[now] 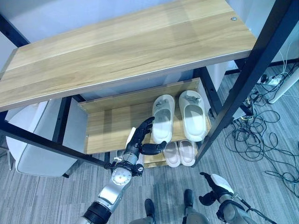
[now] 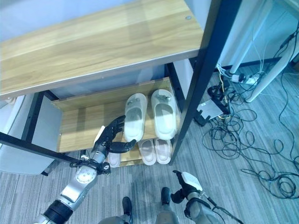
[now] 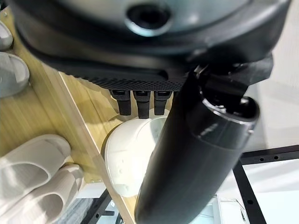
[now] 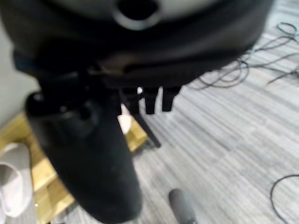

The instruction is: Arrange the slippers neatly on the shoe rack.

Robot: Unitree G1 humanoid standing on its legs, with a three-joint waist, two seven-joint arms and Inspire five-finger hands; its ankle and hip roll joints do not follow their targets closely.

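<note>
The shoe rack [image 1: 117, 51] has shelves of pale wood with a visible grain and a smooth, faintly sheened finish, carried on a matt black metal frame [image 1: 254, 65]. The white slippers [image 1: 180, 116] on the middle shelf look like smooth moulded foam or rubber, matt; the lower pair [image 1: 180, 153] has a similar soft matt surface in a greyer tone. The floor [image 1: 37, 196] is grey carpet with a rough, streaked weave. The left hand [image 1: 140, 140] is dark plastic, slightly glossy, and the wrist joint behind it is brushed silver-grey metal.
</note>
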